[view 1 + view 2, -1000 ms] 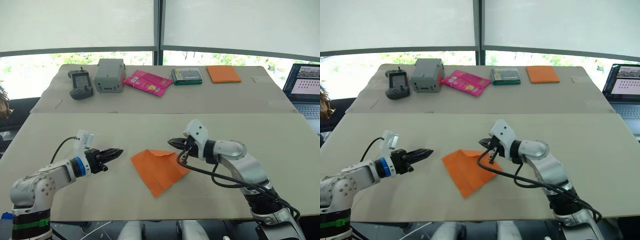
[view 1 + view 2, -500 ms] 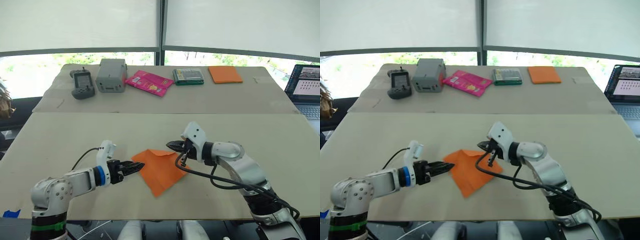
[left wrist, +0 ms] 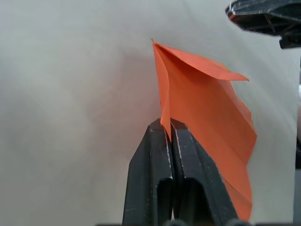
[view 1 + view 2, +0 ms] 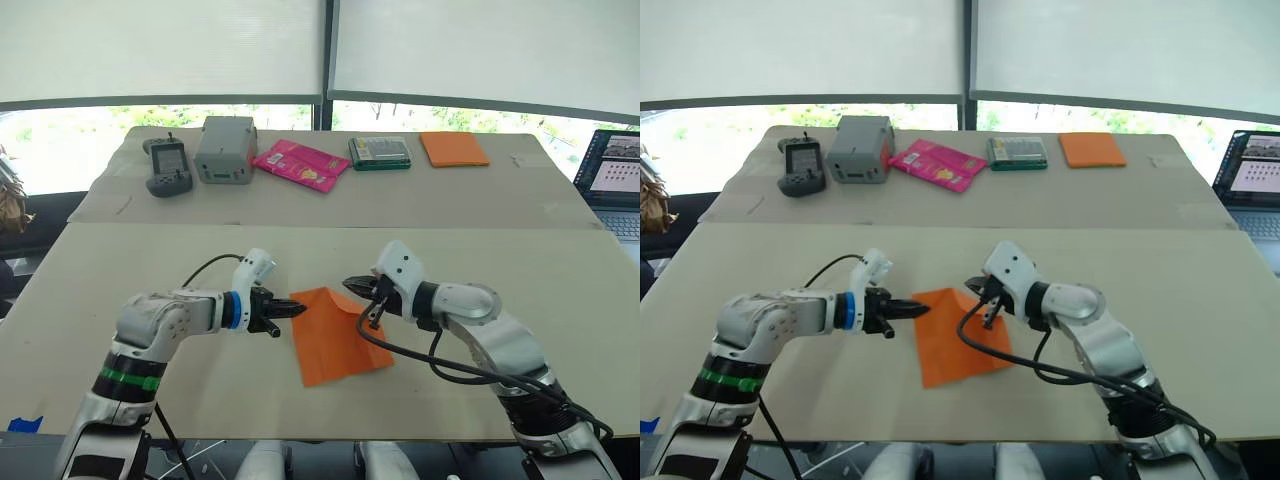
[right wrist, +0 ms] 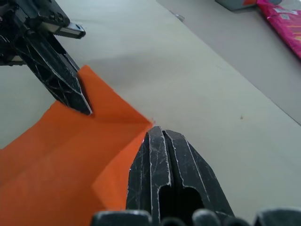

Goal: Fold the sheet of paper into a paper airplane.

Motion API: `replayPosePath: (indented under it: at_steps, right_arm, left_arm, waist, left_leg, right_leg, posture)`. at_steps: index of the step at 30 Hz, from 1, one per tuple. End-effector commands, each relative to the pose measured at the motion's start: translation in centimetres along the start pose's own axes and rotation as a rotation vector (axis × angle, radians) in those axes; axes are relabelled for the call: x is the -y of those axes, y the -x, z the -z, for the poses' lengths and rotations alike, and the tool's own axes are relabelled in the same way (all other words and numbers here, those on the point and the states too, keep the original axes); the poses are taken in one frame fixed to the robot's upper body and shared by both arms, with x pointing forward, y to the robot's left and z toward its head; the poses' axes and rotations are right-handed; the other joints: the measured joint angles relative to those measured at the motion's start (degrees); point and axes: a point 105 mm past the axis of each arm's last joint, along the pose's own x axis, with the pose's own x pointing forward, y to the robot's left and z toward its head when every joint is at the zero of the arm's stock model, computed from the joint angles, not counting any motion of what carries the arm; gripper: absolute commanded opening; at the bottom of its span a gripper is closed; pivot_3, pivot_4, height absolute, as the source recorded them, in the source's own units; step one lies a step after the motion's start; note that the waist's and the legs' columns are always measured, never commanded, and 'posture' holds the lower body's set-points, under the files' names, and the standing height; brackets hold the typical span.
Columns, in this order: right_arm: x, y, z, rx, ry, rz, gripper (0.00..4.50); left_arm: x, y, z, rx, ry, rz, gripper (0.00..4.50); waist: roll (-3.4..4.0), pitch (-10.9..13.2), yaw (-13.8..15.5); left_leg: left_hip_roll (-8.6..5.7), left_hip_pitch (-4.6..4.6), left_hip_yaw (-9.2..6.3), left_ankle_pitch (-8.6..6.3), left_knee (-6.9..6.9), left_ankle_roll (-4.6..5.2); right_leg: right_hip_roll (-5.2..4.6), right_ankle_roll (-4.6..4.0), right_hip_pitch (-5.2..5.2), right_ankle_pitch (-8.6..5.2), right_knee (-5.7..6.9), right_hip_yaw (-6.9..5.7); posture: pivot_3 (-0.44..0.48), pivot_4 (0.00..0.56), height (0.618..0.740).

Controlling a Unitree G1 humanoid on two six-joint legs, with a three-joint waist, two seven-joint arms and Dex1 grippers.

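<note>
Since the earlier frame the left pincer (image 4: 297, 308) has travelled in from the left side of the tabletop (image 4: 560, 280) to the sheet of paper (image 4: 338, 338), whose outline has also turned a little. It is now pressed together on the sheet's left edge, and the left wrist view shows that thin edge caught between its fingertips and lifted slightly. The right pincer (image 4: 350, 286) sits at the sheet's upper corner, about twelve o'clock on the paper, with its fingers pressed together; whether it actually traps the corner cannot be told. The sheet lies near the front middle of the tabletop, partly folded, with crease lines and one raised flap. It looks very light, limp and easily crumpled or torn, so edges and corners are the likely places to grip, with the rest pinned flat against sliding. At the far side lie a pink packet (image 4: 299, 164), a green box (image 4: 379, 152), a grey box (image 4: 223, 150), a handheld device (image 4: 166, 165) and an orange pad (image 4: 453, 148); no writing on them is legible.
</note>
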Motion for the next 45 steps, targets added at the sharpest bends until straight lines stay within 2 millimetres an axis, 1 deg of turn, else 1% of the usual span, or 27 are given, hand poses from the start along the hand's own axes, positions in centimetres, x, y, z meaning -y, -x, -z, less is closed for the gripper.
replayPosePath:
  at_steps: [1, 6, 8, 11, 14, 15, 18, 20, 24, 29, 33, 36, 40, 42, 44, 45]
  right_arm:
    - [0.2, 0.7, -1.3, 0.037, 0.060, 0.026, 0.00]
    - [0.1, 1.1, -1.3, 0.039, 0.071, 0.022, 0.00]
    - [0.0, 1.3, -1.2, 0.038, 0.076, 0.009, 0.00]
    - [-0.2, 1.4, -1.2, 0.045, 0.082, -0.012, 0.00]
    - [-0.4, 1.4, -1.2, 0.052, 0.094, -0.045, 0.00]
    - [-0.4, 1.4, -1.1, 0.049, 0.094, -0.054, 0.00]
    - [-0.6, 0.9, 0.4, 0.004, 0.137, -0.085, 0.00]
    - [-0.6, 0.5, 0.9, -0.001, 0.132, -0.092, 0.00]
    - [-0.9, 0.0, 2.7, -0.048, 0.134, -0.123, 0.00]
    - [-2.0, -0.4, 5.0, -0.097, 0.129, -0.179, 0.00]
    - [-2.1, -0.6, 6.3, -0.132, 0.124, -0.190, 0.00]
    - [-2.1, -0.6, 7.4, -0.171, 0.110, -0.192, 0.00]
    - [-2.1, -0.7, 8.1, -0.202, 0.094, -0.185, 0.00]
    - [-2.3, -0.8, 8.3, -0.210, 0.087, -0.192, 0.00]
    - [-2.5, -0.9, 8.4, -0.210, 0.081, -0.196, 0.00]
    - [-2.5, -0.9, 8.4, -0.209, 0.078, -0.196, 0.00]
  left_arm:
    - [-0.1, -0.9, -2.2, -0.004, -0.106, 0.063, 0.02]
    - [-0.9, -1.3, -2.6, -0.040, -0.158, 0.113, 0.02]
    - [-1.8, -1.5, -2.7, -0.060, -0.190, 0.107, 0.02]
    - [-2.1, -1.7, -2.7, -0.086, -0.214, 0.144, 0.02]
    - [-3.2, -1.7, -2.2, -0.146, -0.260, 0.134, 0.02]
    - [-3.5, -1.6, -2.1, -0.161, -0.270, 0.135, 0.02]
    - [-4.2, -1.8, -2.2, -0.173, -0.285, 0.126, 0.02]
    - [-4.4, -2.1, -2.2, -0.175, -0.288, 0.122, 0.02]
    - [-4.5, -2.6, -2.3, -0.170, -0.292, 0.131, 0.02]
    - [-4.6, -3.0, -2.5, -0.148, -0.290, 0.121, 0.02]
    - [-4.4, -3.0, -2.7, -0.125, -0.289, 0.122, 0.02]
    - [-4.2, -2.5, -2.8, -0.104, -0.305, 0.124, 0.02]
    - [-3.4, -2.2, -2.5, -0.084, -0.351, 0.130, 0.02]
    - [-3.0, -2.1, -2.5, -0.050, -0.387, 0.105, 0.02]
    - [-2.9, -2.0, -2.7, -0.021, -0.387, 0.077, 0.02]
    - [-2.8, -2.0, -3.0, 0.003, -0.352, 0.072, 0.27]
  waist:
    - [-0.03, 0.02, 0.04]
    - [-0.03, 0.02, -0.60]
    - [-0.04, 0.04, -0.44]
    - [-0.05, 0.06, -0.37]
    - [-0.05, 0.07, -0.25]
    - [-0.06, 0.07, -0.22]
    - [-0.08, 0.08, -0.20]
    - [-0.09, 0.08, -0.10]
    - [-0.09, 0.08, -0.08]
    - [-0.09, 0.08, 0.02]
    - [-0.09, 0.08, -0.07]
    - [-0.09, 0.08, -0.16]
    - [-0.08, 0.08, -0.20]
    - [-0.08, 0.08, -0.20]
    - [-0.08, 0.08, -0.11]
    - [-0.08, 0.08, -0.06]
  left_leg:
    - [-0.02, -0.02, 0.00, 0.00, 0.04, 0.00]
    - [0.07, -0.03, 0.04, -0.01, 0.06, 0.02]
    - [0.11, -0.03, 0.03, -0.01, 0.06, 0.02]
    - [0.10, -0.05, 0.03, 0.00, 0.09, 0.03]
    - [0.09, -0.06, 0.04, -0.01, 0.13, 0.04]
    - [0.09, -0.07, 0.03, -0.01, 0.13, 0.04]
    - [0.08, -0.09, 0.04, -0.01, 0.16, 0.05]
    - [0.08, -0.10, 0.05, -0.02, 0.19, 0.06]
    - [0.09, -0.10, 0.05, -0.02, 0.23, 0.07]
    - [0.08, -0.10, 0.02, -0.02, 0.30, 0.07]
    - [0.09, -0.08, 0.02, -0.02, 0.33, 0.07]
    - [0.10, -0.05, 0.01, -0.02, 0.33, 0.07]
    - [0.12, 0.01, 0.00, -0.02, 0.33, 0.07]
    - [0.13, 0.03, 0.00, -0.02, 0.33, 0.07]
    - [0.15, 0.06, 0.00, -0.02, 0.33, 0.07]
    - [0.15, 0.07, -0.01, -0.02, 0.33, 0.07]
  right_leg:
    - [0.06, 0.00, 0.00, 0.00, -0.01, -0.01]
    - [0.22, -0.01, -0.01, 0.00, -0.01, 0.04]
    - [0.27, -0.01, -0.03, -0.01, 0.01, 0.04]
    - [0.29, -0.01, -0.02, -0.01, 0.02, 0.03]
    - [0.28, -0.01, 0.00, -0.01, 0.01, 0.03]
    - [0.28, -0.01, 0.00, -0.01, 0.00, 0.03]
    - [0.28, -0.01, 0.00, -0.01, 0.01, 0.02]
    - [0.28, 0.00, 0.02, -0.01, 0.00, 0.01]
    - [0.28, 0.00, 0.02, -0.01, 0.04, 0.01]
    - [0.27, 0.00, 0.07, -0.01, 0.06, 0.00]
    - [0.27, 0.00, 0.07, -0.01, 0.11, 0.00]
    - [0.28, 0.00, 0.08, -0.01, 0.18, 0.00]
    - [0.28, 0.00, 0.09, -0.01, 0.28, 0.02]
    - [0.28, 0.00, 0.10, -0.01, 0.30, 0.03]
    - [0.28, 0.00, 0.11, -0.01, 0.32, 0.05]
    - [0.27, 0.00, 0.13, -0.01, 0.31, 0.05]
  posture:
    - [0.000, 0.150, 0.740]
    - [0.000, 0.150, 0.740]
    - [0.000, 0.150, 0.740]
    - [0.000, 0.150, 0.740]
    - [0.000, 0.150, 0.740]
    - [0.000, 0.150, 0.740]
    - [0.000, 0.150, 0.740]
    - [0.000, 0.150, 0.740]
    - [0.000, 0.150, 0.740]
    - [0.000, 0.150, 0.740]
    - [0.000, 0.150, 0.740]
    - [0.000, 0.150, 0.740]
    - [0.000, 0.150, 0.740]
    - [0.000, 0.150, 0.740]
    - [0.000, 0.150, 0.740]
    - [0.000, 0.150, 0.740]
